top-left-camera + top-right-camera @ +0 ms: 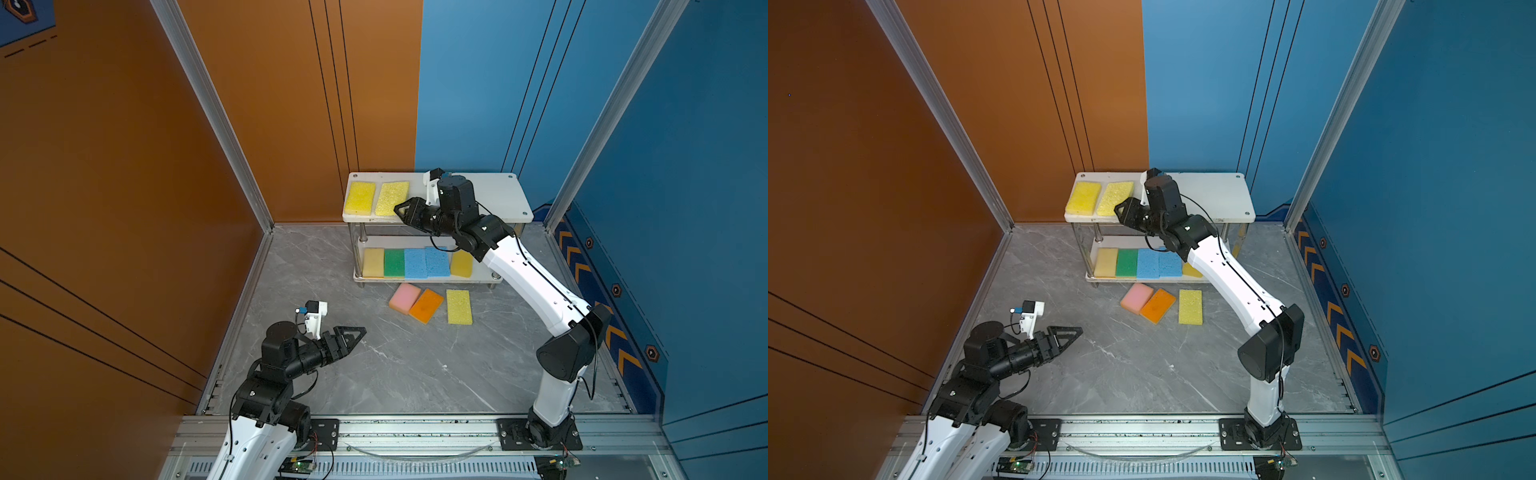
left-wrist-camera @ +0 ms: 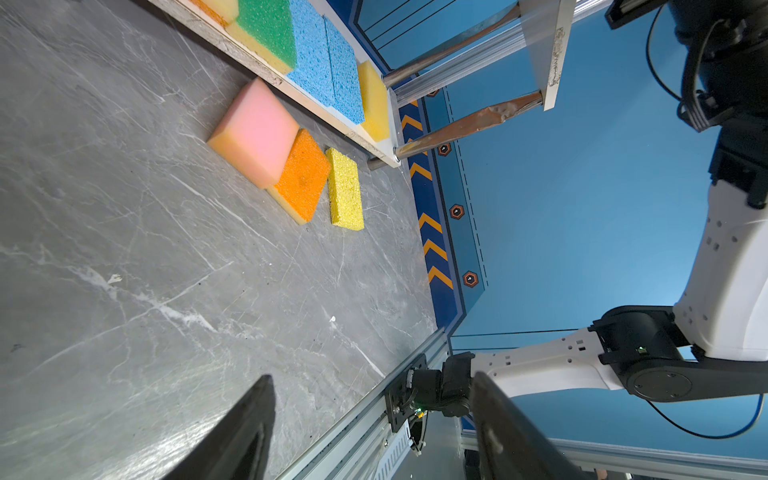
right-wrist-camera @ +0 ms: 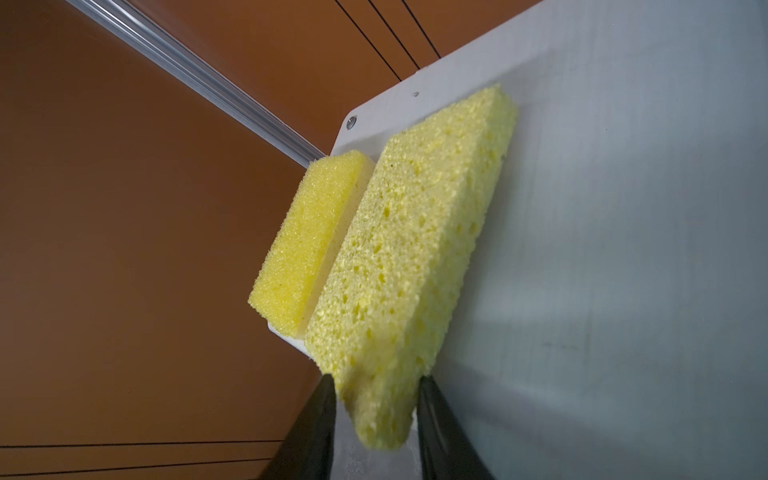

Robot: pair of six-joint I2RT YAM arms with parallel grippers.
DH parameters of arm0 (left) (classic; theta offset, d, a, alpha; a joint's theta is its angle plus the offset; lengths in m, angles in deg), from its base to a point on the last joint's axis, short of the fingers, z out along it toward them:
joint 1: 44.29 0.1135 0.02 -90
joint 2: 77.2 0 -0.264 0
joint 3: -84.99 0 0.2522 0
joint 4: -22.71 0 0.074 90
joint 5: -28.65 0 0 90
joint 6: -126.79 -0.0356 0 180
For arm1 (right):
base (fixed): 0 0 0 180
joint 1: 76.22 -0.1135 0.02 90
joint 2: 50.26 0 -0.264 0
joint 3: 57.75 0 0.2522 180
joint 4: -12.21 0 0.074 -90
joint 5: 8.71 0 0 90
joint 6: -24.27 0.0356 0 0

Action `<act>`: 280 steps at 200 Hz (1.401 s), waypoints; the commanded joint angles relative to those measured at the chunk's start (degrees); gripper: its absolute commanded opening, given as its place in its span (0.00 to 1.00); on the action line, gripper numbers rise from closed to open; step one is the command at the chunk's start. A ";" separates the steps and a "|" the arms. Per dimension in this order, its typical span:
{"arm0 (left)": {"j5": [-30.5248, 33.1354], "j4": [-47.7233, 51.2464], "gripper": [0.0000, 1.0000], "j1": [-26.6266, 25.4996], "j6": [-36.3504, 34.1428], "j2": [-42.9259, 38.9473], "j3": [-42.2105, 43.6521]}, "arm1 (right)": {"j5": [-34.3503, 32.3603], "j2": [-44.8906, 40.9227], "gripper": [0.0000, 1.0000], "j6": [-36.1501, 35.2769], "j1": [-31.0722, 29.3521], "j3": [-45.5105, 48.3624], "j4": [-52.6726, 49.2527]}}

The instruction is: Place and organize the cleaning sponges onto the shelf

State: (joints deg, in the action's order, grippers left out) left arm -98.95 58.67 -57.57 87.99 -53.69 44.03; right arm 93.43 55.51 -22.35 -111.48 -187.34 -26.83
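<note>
The white two-tier shelf (image 1: 498,199) (image 1: 1217,195) stands at the back. On its top board lie a smooth yellow sponge (image 1: 360,198) (image 3: 305,237) and a coarse yellow sponge (image 1: 392,198) (image 1: 1115,197) (image 3: 415,257). My right gripper (image 1: 401,208) (image 3: 376,380) stands open around the coarse sponge's near end, with a gap beside one finger. The lower board holds yellow (image 1: 373,262), green (image 1: 394,262), two blue (image 1: 426,262) and another yellow sponge (image 1: 461,264). On the floor lie pink (image 1: 404,296) (image 2: 255,133), orange (image 1: 425,305) and coarse yellow (image 1: 459,306) sponges. My left gripper (image 1: 357,332) (image 2: 372,378) hovers open and empty.
Orange and blue walls close in the grey marble floor (image 1: 415,374). The right half of the shelf's top board is bare. An aluminium rail (image 1: 415,432) runs along the front edge, carrying both arm bases.
</note>
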 commanded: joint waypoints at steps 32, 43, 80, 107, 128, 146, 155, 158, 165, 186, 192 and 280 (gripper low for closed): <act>-1.26 0.81 0.75 0.45 -1.54 -0.30 0.58 | -0.16 -0.07 0.47 -0.97 0.32 -0.55 1.28; -1.24 0.89 0.75 0.46 -1.55 -0.30 0.59 | -0.85 -0.51 0.48 -1.41 0.31 -0.24 1.27; -1.17 0.96 0.75 0.45 -1.56 -0.29 0.58 | -2.55 -1.38 0.54 -2.70 0.20 0.07 -0.35; -1.16 0.99 0.75 0.45 -1.64 -0.41 0.58 | -5.18 -2.08 0.61 -4.83 -0.53 -0.24 -2.67; -1.24 1.02 0.75 0.49 -1.54 -0.40 0.57 | -9.70 -2.20 0.68 -8.60 -1.52 -2.02 -6.70; -1.18 1.06 0.75 0.54 -1.54 -0.48 0.50 | -11.04 -1.62 0.69 -10.76 -2.01 -3.57 -9.30; -1.16 1.09 0.75 0.56 -1.54 -0.48 0.49 | -11.81 -1.17 0.70 -12.07 -2.24 -4.64 -10.65; -1.17 1.07 0.76 0.54 -1.54 -0.50 0.53 | -12.26 -0.95 0.70 -12.61 -2.46 -5.12 -11.19; -1.28 1.07 0.75 0.53 -1.55 -0.56 0.48 | -13.50 -0.38 0.71 -13.91 -2.76 -6.34 -12.64; -1.25 1.23 0.76 0.55 -1.54 -0.57 0.49 | -15.33 0.69 0.73 -15.99 -3.32 -8.57 -14.59; -1.29 1.36 0.76 0.53 -1.63 -0.57 0.48 | -15.15 1.03 0.73 -16.20 -3.24 -9.11 -14.58; -0.98 4.05 0.76 0.65 -3.52 -0.84 0.10 | -8.31 8.40 0.73 -14.67 -0.35 -17.49 -14.62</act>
State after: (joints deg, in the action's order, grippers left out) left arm -99.15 60.77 -57.42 86.59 -53.91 44.03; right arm 82.57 62.36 -37.28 -112.51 -202.31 -39.70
